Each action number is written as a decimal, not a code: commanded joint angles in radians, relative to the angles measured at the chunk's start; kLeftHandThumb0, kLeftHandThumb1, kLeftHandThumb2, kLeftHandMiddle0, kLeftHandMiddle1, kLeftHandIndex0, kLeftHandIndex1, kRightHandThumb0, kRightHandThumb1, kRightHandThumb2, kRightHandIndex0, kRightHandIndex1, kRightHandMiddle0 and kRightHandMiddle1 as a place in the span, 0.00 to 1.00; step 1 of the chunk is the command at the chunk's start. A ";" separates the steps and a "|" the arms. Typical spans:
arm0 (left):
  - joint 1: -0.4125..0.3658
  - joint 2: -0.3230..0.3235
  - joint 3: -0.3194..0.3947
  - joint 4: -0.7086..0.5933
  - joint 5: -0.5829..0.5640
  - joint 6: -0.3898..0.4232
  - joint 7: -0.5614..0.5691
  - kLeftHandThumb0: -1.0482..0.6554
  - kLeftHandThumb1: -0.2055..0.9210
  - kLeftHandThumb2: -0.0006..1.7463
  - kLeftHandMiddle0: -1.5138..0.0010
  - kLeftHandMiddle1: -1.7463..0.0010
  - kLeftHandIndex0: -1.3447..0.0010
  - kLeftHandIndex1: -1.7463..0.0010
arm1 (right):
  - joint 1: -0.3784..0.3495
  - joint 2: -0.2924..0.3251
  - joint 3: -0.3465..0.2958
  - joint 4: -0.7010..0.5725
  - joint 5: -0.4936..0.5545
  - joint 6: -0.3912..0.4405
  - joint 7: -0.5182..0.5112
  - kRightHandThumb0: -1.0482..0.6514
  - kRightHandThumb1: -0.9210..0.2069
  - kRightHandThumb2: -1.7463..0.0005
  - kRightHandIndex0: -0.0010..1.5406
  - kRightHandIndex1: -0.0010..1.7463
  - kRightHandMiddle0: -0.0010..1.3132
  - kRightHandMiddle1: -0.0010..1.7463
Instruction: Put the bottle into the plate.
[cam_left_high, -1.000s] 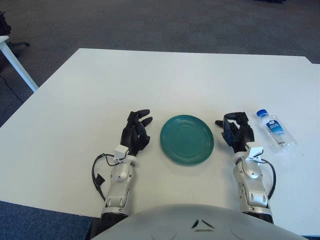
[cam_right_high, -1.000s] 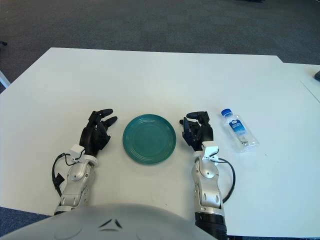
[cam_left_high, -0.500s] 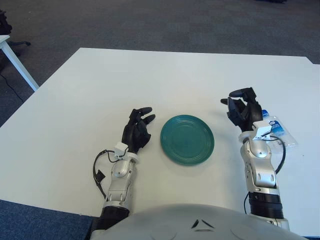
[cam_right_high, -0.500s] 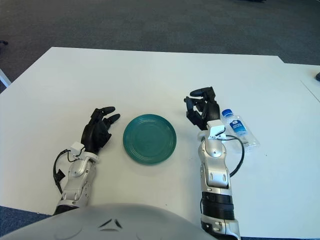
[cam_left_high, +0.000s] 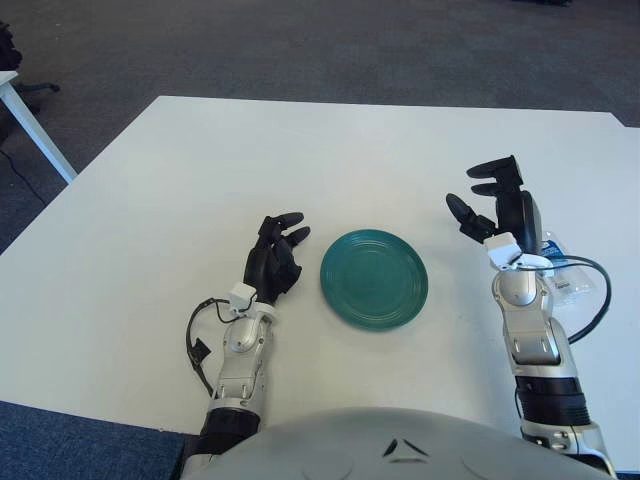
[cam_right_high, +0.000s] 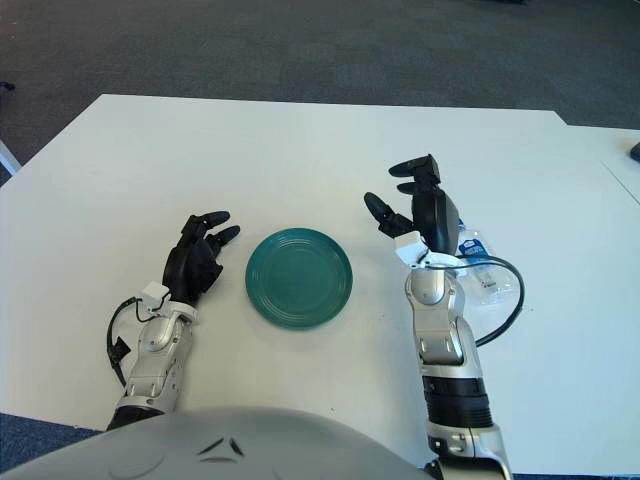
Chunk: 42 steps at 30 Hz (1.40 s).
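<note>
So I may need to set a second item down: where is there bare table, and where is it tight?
The far half of the table, beyond the plate, is bare, as is the strip between the left hand and the plate. The plate itself holds nothing. It is crowded on the right, where the open right hand shows in front of the bottle.

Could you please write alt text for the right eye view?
The right robot hand, fingers spread, is raised beside a clear plastic bottle lying on the white table. A round green plate sits between it and the left robot hand.
</note>
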 joint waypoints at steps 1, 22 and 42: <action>0.012 0.006 0.010 0.066 -0.003 0.042 0.000 0.23 1.00 0.52 0.70 0.59 0.81 0.34 | -0.066 -0.085 0.033 0.054 -0.162 0.053 -0.025 0.21 0.00 0.72 0.16 0.44 0.00 0.64; -0.049 0.037 0.055 0.197 -0.080 -0.079 -0.125 0.25 1.00 0.55 0.72 0.61 0.84 0.34 | -0.129 -0.248 0.117 0.157 -0.403 0.231 0.065 0.18 0.00 0.77 0.14 0.20 0.00 0.44; -0.074 0.054 0.065 0.236 -0.085 -0.093 -0.161 0.25 1.00 0.55 0.74 0.63 0.86 0.35 | -0.163 -0.336 0.176 0.157 -0.549 0.400 0.363 0.01 0.00 0.56 0.01 0.05 0.00 0.15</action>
